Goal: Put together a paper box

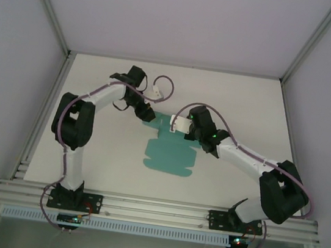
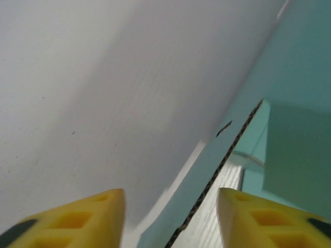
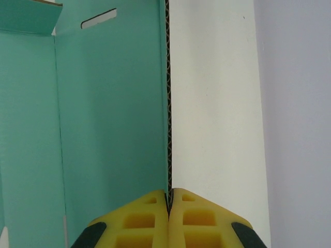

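Note:
The paper box point(image 1: 171, 152) is a flat teal-green die-cut sheet on the white table point(image 1: 99, 158), with its far panels lifted. My right gripper point(image 1: 179, 125) is at the sheet's far edge. In the right wrist view it point(image 3: 169, 192) is shut on the corrugated edge of a raised teal panel point(image 3: 108, 113), which has a slot near the top. My left gripper point(image 1: 149, 114) is at the sheet's far-left corner. In the left wrist view its yellow fingers point(image 2: 170, 194) stand apart, with a thin edge of teal card point(image 2: 227, 155) running between them and touching neither.
An aluminium rail point(image 1: 153, 209) carrying both arm bases runs along the near table edge. White enclosure walls rise at the left, right and back. A loose cable loop point(image 1: 166, 86) hangs by the left wrist. Bare table lies left and right of the sheet.

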`<state>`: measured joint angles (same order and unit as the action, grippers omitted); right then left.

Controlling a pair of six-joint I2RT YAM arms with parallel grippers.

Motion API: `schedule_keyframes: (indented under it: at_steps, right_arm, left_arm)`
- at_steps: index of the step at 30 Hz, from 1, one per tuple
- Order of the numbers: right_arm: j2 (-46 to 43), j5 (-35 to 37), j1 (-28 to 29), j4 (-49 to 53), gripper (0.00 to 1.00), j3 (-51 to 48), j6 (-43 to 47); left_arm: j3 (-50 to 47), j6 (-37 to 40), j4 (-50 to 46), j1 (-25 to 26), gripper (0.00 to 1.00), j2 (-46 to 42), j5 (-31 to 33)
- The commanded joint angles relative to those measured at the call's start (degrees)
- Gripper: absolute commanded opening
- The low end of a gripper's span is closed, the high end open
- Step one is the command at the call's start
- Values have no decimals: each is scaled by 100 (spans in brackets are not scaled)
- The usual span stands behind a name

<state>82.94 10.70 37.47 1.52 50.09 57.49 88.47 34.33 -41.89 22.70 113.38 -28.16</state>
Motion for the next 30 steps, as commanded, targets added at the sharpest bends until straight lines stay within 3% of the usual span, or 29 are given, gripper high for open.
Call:
schedule_keyframes:
  at_steps: [1, 6, 7, 13, 15, 22, 30]
  right_arm:
    - [67, -7, -28, 7, 0, 105, 4]
    - [40, 188, -12, -152, 0, 19, -32]
    - [32, 220, -8, -165, 0, 2, -32]
    - [9, 368, 82, -279, 0, -177, -171]
    - [12, 548, 144, -464, 0, -262, -217]
    - [202, 1329, 574, -955, 0, -436, -476]
    - [486, 1574, 724, -1417, 0, -506, -685]
  left_arm:
    - [16, 4, -77, 76, 33, -32, 249]
    - [68, -661, 390, 81, 5, 71, 557]
    - [37, -813, 519, 86, 3, 70, 581]
    - [-178, -1144, 829, 106, 4, -39, 145]
    - [-130, -1764, 942, 120, 0, -71, 456]
    - [-64, -4214, 1173, 443, 0, -339, 969]
    - [-743, -5012, 1595, 1029, 0, -974, 920]
